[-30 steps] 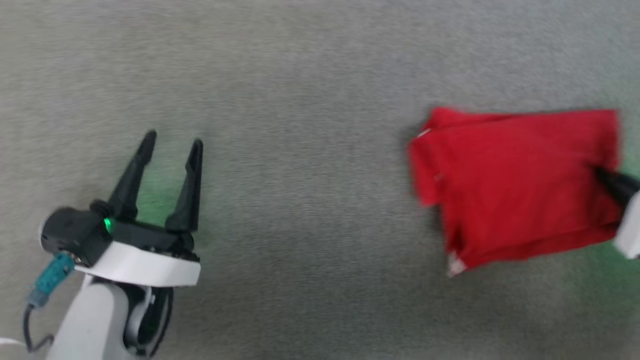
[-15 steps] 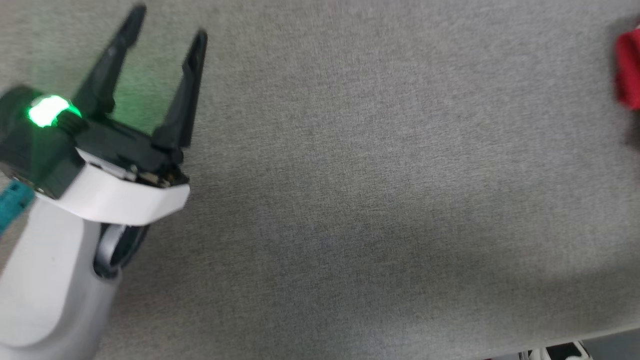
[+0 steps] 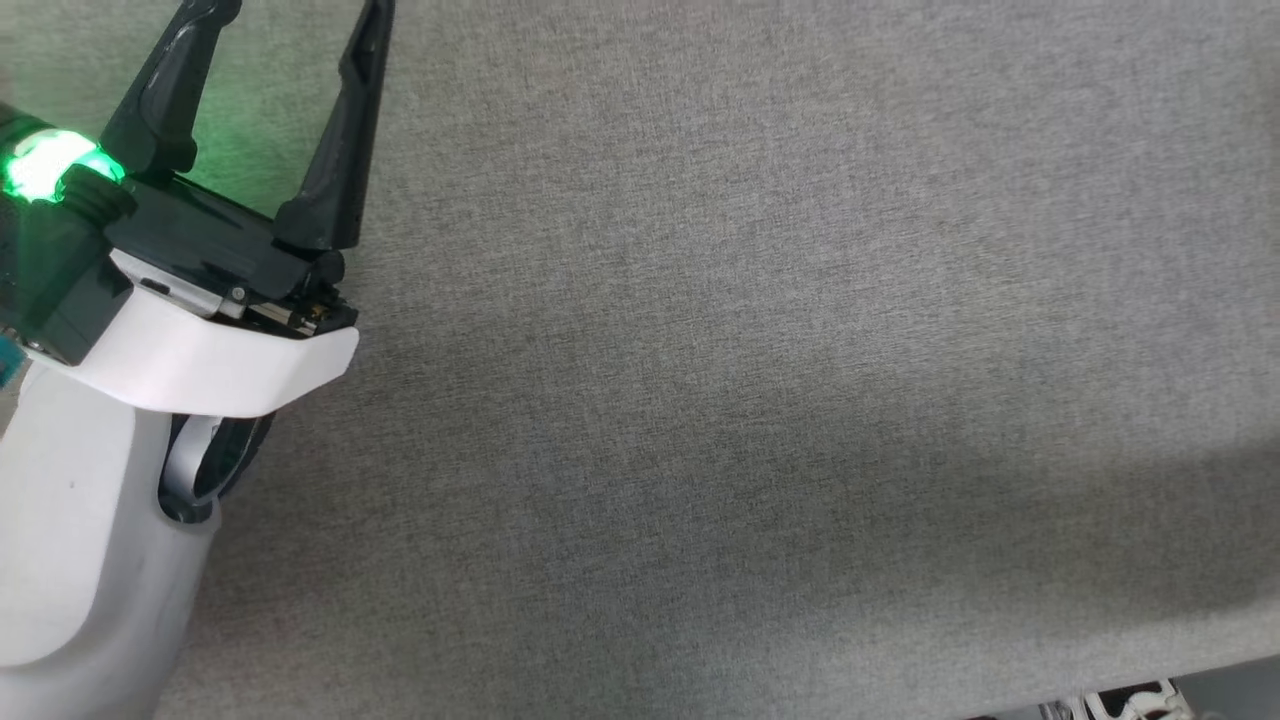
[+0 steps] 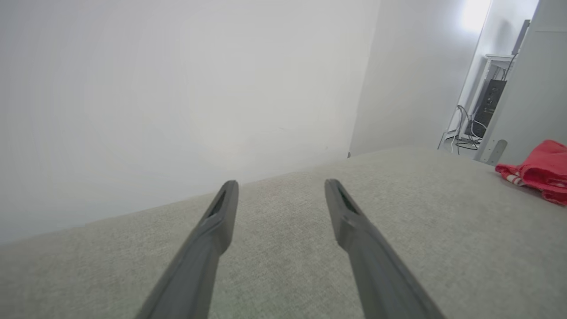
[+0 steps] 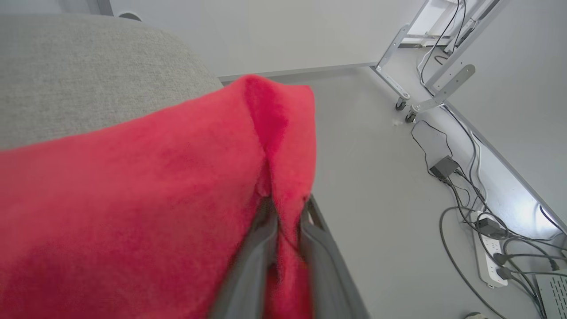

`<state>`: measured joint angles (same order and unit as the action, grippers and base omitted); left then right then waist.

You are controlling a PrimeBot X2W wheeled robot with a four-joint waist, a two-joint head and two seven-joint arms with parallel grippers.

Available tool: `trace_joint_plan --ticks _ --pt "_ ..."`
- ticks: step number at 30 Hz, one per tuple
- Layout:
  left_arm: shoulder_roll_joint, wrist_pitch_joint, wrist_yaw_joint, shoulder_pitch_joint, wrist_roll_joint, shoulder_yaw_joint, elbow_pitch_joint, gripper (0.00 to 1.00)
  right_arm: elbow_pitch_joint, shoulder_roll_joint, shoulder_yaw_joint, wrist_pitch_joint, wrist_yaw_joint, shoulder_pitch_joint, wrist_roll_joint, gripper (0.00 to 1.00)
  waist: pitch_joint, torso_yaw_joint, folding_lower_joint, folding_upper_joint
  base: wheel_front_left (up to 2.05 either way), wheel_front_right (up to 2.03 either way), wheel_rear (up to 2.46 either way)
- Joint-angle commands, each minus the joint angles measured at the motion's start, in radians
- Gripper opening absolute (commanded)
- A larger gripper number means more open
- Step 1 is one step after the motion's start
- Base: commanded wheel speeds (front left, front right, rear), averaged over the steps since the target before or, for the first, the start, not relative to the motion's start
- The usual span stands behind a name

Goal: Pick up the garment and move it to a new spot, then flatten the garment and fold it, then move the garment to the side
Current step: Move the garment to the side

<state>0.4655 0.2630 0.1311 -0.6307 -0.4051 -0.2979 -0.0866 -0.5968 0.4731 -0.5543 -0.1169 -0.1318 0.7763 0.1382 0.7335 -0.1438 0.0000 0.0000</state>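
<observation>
Surroundings: the grey fabric table (image 3: 750, 350) carries nothing between the two arms, and nothing stands in the left gripper's (image 3: 295, 20) path. This gripper hovers over the table's left part with a green lamp (image 3: 45, 165) lit on its body. Its jaws are spread wide and hold nothing.

Left wrist view: the left gripper (image 4: 280, 184) points along the table (image 4: 398, 221) toward a plain white wall (image 4: 177, 88). The garment (image 4: 538, 170) lies bunched on the table surface at the far right, well apart from these fingers, with white-striped trim at its near edge. A dark box (image 4: 487, 106) with trailing wires stands on the floor beyond it.

Right wrist view: the right gripper (image 5: 287, 212) is partly closed on a fold of the garment (image 5: 133, 199), and red cloth covers the table's rounded corner (image 5: 88, 66). Past the edge lie the floor (image 5: 376, 177), a metal frame on casters (image 5: 401, 40), loose cables (image 5: 465, 199) and a power strip (image 5: 487, 261)
</observation>
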Motion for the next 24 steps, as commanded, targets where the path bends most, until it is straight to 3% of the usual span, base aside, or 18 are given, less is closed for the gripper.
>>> trace_joint_plan --ticks 1,5,11,24 --pt "-0.006 0.002 -0.001 0.012 0.001 0.005 0.006 1.0 -0.016 0.008 0.012 0.02 0.002 0.013 -0.008 1.0 -0.019 0.004 0.0 0.0 0.0 0.0 0.0" --pt "-0.026 0.002 -0.001 0.054 -0.004 0.026 0.034 1.0 -0.041 0.021 0.077 0.055 0.002 0.003 -0.023 1.0 -0.078 0.015 0.0 0.0 0.0 0.0 0.0" --pt "-0.101 0.002 -0.001 0.184 -0.02 0.082 0.107 1.0 -0.018 -0.001 0.281 0.089 0.002 -0.061 -0.002 1.0 -0.242 0.061 0.0 0.0 0.0 0.0 0.0" --pt "-0.179 0.002 -0.001 0.408 -0.048 0.157 0.273 1.0 0.006 -0.111 0.545 0.235 0.002 -0.24 0.122 1.0 -0.498 0.169 0.0 0.0 0.0 0.0 0.0"
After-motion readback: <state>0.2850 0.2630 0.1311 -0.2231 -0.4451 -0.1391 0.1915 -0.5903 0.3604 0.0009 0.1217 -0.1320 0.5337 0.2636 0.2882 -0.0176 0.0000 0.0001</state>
